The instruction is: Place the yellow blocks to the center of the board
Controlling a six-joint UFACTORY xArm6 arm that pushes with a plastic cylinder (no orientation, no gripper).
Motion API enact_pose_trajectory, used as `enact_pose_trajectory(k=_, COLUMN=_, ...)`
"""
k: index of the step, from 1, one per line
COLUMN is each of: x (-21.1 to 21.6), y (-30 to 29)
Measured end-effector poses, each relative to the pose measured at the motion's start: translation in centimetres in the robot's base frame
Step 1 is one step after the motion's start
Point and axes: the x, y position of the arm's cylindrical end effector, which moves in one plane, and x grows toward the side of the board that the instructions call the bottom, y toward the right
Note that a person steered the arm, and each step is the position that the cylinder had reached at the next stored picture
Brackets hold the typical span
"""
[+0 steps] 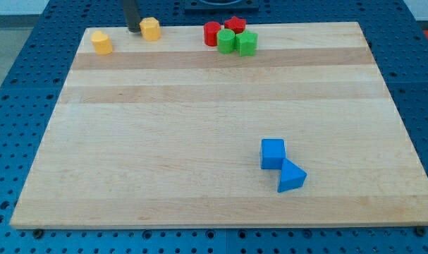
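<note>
Two yellow blocks sit near the board's top edge at the view's left. One yellow block (151, 29) stands just right of my tip (132, 30), close to it or touching. The other yellow block (101, 42) lies further left and a little lower, apart from the tip. The dark rod comes down from the view's top. The right yellow block is a hexagon, and the left one has a rounded shape that I cannot make out exactly.
A cluster at the top middle holds a red cylinder (211, 33), a red star-like block (235, 25), a green cylinder (226, 41) and a green many-sided block (247, 43). A blue cube (273, 153) and blue triangular block (291, 176) touch at the lower right. Wooden board (199, 127).
</note>
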Motion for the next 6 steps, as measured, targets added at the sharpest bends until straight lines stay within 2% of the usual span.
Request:
enact_pose_trajectory(k=1, x=2.7, y=3.8)
enact_pose_trajectory(k=2, x=4.5, y=3.2)
enact_pose_trajectory(k=3, x=1.8, y=-0.3)
enact_pose_trajectory(k=4, x=0.0, y=-0.7)
enact_pose_trajectory(k=5, x=0.0, y=0.0)
enact_pose_trajectory(k=6, x=0.1, y=4.4)
